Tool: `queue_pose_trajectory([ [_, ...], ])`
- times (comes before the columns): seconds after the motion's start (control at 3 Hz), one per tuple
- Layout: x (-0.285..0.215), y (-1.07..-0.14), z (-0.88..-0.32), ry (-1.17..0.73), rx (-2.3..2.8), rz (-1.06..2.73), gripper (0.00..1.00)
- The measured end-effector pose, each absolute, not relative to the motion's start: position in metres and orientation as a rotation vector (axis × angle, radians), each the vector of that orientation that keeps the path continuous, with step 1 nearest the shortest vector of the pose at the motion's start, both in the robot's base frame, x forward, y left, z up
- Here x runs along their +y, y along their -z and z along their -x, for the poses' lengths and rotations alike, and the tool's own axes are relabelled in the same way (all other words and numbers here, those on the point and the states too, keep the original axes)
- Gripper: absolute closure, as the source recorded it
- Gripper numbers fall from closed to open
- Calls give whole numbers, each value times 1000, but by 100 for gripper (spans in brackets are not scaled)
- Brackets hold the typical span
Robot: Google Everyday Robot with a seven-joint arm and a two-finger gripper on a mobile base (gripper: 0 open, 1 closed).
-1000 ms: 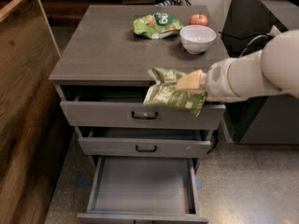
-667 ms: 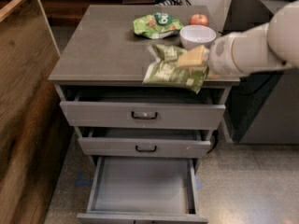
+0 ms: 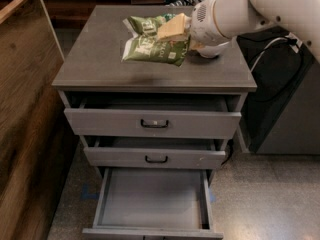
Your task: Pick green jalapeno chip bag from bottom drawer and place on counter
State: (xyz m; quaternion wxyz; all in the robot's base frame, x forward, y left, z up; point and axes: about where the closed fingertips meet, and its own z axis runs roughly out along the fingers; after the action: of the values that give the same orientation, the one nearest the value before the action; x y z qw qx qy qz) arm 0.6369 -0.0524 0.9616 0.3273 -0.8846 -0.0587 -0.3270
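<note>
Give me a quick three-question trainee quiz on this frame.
1. True or false: the bottom drawer holds a bag.
2. The gripper is above: A) the floor, B) the counter, C) the middle drawer.
3. Fill in: the fingers are shut on the ___.

Key: 1 false, it is open and bare. 2 B. 3 chip bag.
</note>
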Motion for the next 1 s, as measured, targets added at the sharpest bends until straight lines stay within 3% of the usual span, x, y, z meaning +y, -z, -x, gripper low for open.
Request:
queue_pose_trajectory([
  [1.0,-33,-941,-680,867,-159,2265,100],
])
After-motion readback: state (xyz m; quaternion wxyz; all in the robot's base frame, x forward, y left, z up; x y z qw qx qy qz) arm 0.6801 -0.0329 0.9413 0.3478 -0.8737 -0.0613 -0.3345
